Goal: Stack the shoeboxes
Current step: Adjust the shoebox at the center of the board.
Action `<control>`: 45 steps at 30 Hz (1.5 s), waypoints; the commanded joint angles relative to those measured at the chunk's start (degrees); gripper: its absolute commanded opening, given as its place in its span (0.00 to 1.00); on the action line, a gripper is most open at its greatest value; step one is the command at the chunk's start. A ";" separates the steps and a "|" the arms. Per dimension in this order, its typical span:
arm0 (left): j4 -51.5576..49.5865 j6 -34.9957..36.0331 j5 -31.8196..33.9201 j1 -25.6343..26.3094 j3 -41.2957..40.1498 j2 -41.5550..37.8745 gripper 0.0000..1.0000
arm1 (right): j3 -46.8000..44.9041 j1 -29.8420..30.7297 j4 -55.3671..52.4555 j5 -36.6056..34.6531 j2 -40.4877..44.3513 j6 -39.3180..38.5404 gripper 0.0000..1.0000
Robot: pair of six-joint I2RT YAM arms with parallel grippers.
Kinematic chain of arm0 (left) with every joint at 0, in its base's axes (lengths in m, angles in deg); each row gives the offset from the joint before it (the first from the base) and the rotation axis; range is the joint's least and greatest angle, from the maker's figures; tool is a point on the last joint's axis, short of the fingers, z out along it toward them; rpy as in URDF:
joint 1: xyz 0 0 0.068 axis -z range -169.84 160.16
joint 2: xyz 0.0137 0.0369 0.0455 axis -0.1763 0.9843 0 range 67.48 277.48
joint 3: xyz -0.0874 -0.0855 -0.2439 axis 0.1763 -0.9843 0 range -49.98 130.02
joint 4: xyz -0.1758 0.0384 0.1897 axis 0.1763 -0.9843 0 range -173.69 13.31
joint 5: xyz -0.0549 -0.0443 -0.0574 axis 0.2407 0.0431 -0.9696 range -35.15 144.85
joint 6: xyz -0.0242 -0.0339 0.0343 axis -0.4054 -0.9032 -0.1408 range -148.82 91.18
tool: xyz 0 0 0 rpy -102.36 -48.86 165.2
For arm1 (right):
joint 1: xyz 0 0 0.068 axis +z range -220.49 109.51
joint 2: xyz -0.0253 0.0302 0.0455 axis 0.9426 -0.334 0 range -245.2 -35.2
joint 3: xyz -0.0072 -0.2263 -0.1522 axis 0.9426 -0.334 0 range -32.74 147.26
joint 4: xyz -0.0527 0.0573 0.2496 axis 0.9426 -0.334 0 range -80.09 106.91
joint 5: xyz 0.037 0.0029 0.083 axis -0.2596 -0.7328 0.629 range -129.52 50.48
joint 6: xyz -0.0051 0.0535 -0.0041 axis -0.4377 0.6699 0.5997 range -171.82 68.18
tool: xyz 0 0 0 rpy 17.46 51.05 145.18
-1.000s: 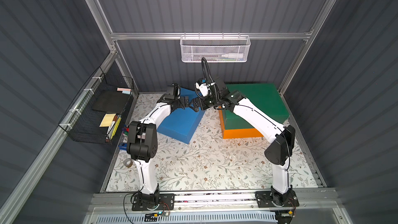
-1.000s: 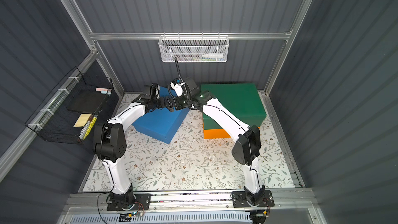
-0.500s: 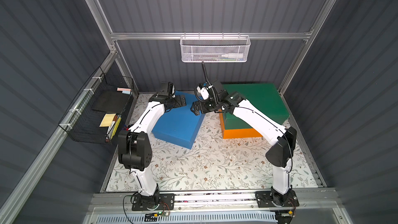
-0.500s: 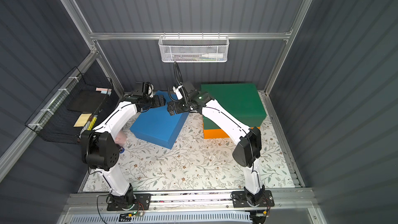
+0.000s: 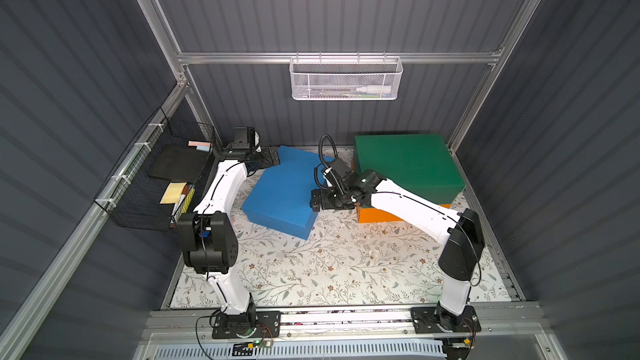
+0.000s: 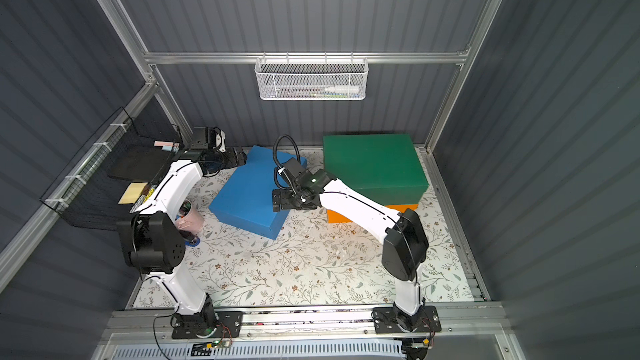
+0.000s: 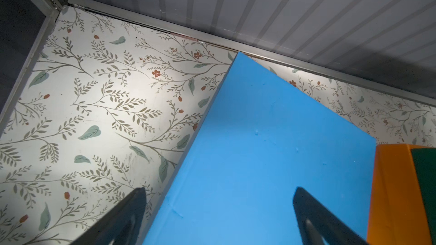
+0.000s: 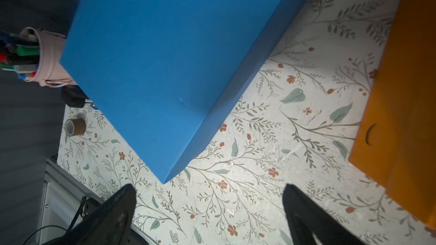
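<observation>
You're looking at a floral-print tabletop (image 5: 329,264) walled in by grey corrugated panels (image 5: 346,12). On the back rail hangs a white mesh basket (image 5: 346,76) with a white marker (image 5: 372,90) lying in it. On the left wall, a black wire basket (image 5: 138,206) holds a black pad (image 5: 175,167) and yellow notes (image 5: 172,193). By the tabletop's left edge stands a pink cup (image 6: 189,220) of markers, with a brown tape roll (image 8: 75,126) near it.

Dark grey ribbed walls (image 5: 346,12), aluminium frame rails (image 5: 225,58). Counter (image 5: 329,264) has floral covering. White mesh basket (image 5: 346,79) hangs on back rail.
</observation>
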 commanded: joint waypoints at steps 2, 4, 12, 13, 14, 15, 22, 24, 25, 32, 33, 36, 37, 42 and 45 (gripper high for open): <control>0.97 1.60 -1.57 -0.87 -1.94 1.53 1.00 | 6.08 1.28 -1.01 -0.22 -5.69 5.11 0.99; 1.55 1.63 -1.42 -0.89 -2.99 1.89 1.00 | 6.55 1.29 -0.96 -1.75 -6.92 6.48 0.99; 3.09 1.03 -2.41 -0.98 -6.69 3.80 1.00 | 6.59 0.19 1.35 -0.20 -10.02 6.93 0.99; 3.11 0.92 -2.38 -0.98 -7.43 3.79 1.00 | 7.13 0.02 0.93 0.18 -10.58 7.00 0.99; 3.22 0.49 -2.23 -0.98 -8.23 3.58 1.00 | 7.33 -0.26 0.86 0.81 -10.99 7.16 0.99; 3.40 0.14 -1.92 -0.98 -9.49 3.04 1.00 | 7.42 -0.57 0.83 1.80 -11.46 7.24 0.99; 4.12 -1.90 -2.31 -1.57 -17.83 -1.76 1.00 | 5.74 -2.43 -1.11 2.82 -11.63 9.82 0.99; 4.40 -2.22 -2.80 -1.82 -19.28 -2.76 1.00 | 4.69 -2.72 -0.78 3.41 -11.56 10.44 0.99; 4.37 -2.34 -3.06 -1.94 -19.90 -3.05 1.00 | 4.36 -2.90 -0.23 4.33 -11.75 10.45 0.99; 3.72 -4.32 -5.32 -2.39 -25.20 -7.00 1.00 | 6.81 -3.44 2.57 10.81 -14.10 7.06 0.99; 3.47 -4.95 -5.17 -2.61 -26.10 -7.95 1.00 | 7.22 -3.60 2.72 11.79 -14.40 6.73 0.99; 3.69 -6.76 -5.47 -3.82 -28.95 -11.03 1.00 | 7.02 -3.96 3.79 11.92 -14.41 6.76 0.99; 3.89 -7.16 -6.27 -4.26 -29.69 -11.82 1.00 | 6.75 -4.22 4.52 12.32 -14.29 6.84 0.99; 3.45 -7.66 -8.27 -4.91 -29.61 -13.32 1.00 | 6.86 -4.82 5.19 13.30 -14.58 7.20 0.99; 4.16 -6.95 -9.14 -6.03 -28.45 -12.86 1.00 | 6.85 -5.22 5.25 13.43 -14.98 7.33 0.99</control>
